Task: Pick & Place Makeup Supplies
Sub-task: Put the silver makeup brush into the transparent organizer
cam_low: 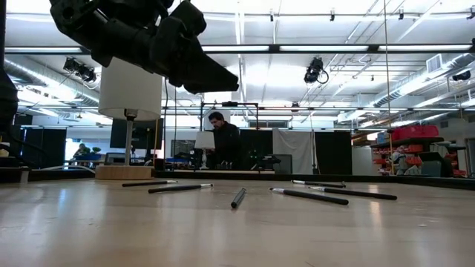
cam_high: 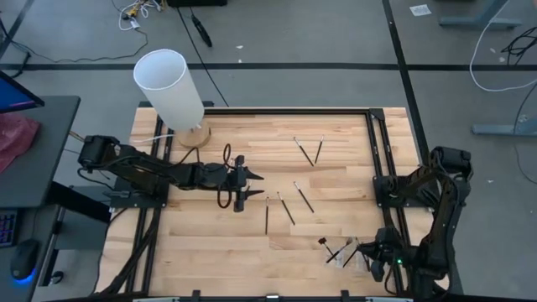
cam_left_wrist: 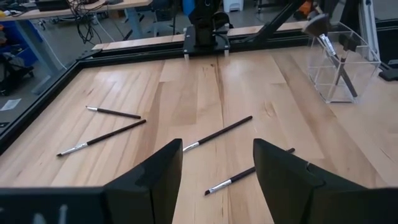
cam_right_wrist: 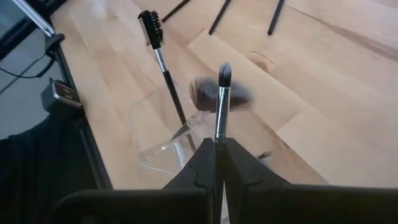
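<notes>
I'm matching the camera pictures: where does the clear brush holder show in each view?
High view: clear holder, beside the right gripper, at the picture's lower right.
Low view: not visible.
Left wrist view: past the loose brushes, more standing in it.
Right wrist view: just under the brush the right gripper grips.
Shared landmark: the wooden table.

Blurred fluffy brush head (cam_right_wrist: pixel 221 93) behind held brush (cam_right_wrist: pixel 221 102), handle down in the clear holder.
</notes>
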Robot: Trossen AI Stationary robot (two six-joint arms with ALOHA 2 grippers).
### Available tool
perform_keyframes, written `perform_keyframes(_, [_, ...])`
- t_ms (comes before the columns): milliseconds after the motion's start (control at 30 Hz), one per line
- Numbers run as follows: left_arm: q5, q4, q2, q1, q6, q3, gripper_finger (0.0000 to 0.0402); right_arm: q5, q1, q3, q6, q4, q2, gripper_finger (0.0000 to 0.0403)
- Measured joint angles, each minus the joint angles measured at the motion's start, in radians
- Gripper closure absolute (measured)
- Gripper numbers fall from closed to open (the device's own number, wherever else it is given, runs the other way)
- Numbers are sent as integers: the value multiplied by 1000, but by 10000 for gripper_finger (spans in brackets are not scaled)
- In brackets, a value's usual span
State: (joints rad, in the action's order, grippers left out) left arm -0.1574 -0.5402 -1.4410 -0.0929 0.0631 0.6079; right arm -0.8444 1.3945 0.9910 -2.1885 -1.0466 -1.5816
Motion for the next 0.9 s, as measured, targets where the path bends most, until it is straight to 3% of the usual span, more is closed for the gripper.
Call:
perform_keyframes(333, [0,-15,0,0,0,0,202,67,0,0,20,28,-4,386])
perform_keyframes(900, [0,-17,0,0,-1,0,202,15,0,0,5,52,-5,326])
